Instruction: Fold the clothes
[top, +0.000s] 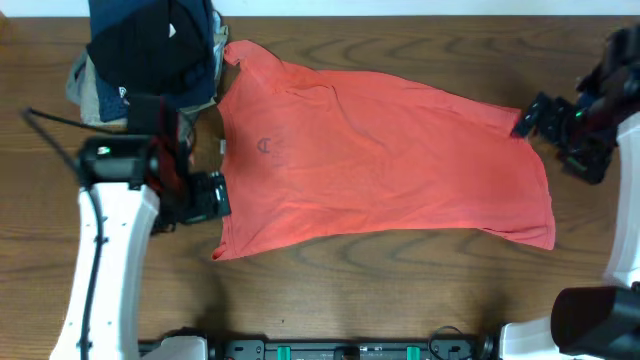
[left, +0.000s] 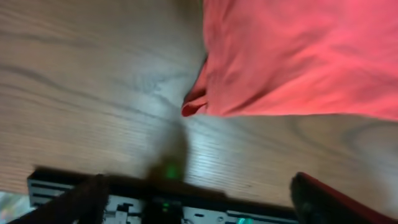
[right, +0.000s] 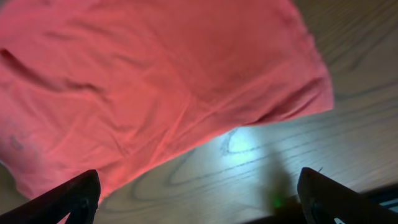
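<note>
Shirt (top: 380, 150) is lying flat on the wooden table (top: 400, 290), salmon-red, with its long axis running left to right across the overhead view and dipping slightly toward the right. The collar end is pointing left, where a small white tag (top: 222, 148) is sitting at the edge and faint lettering (top: 270, 145) is showing through the cloth; the hem end is pointing right. A pile of dark folded clothes (top: 150, 50) is sitting just beyond the collar end, at the far left corner of the table.

The left gripper (top: 205, 195) is hovering at the near collar-side corner, just beside the cloth edge. In the left wrist view its 2 fingers (left: 323, 196) are standing wide apart with the metal rail at the table's edge showing between them, and the shirt corner is lying ahead of them, not touching.

The right gripper (top: 528, 118) is hanging at the far hem corner. In the right wrist view its 2 fingers (right: 68, 196) are spread wide and gripping nothing, with the cloth stretching out ahead of them.
</note>
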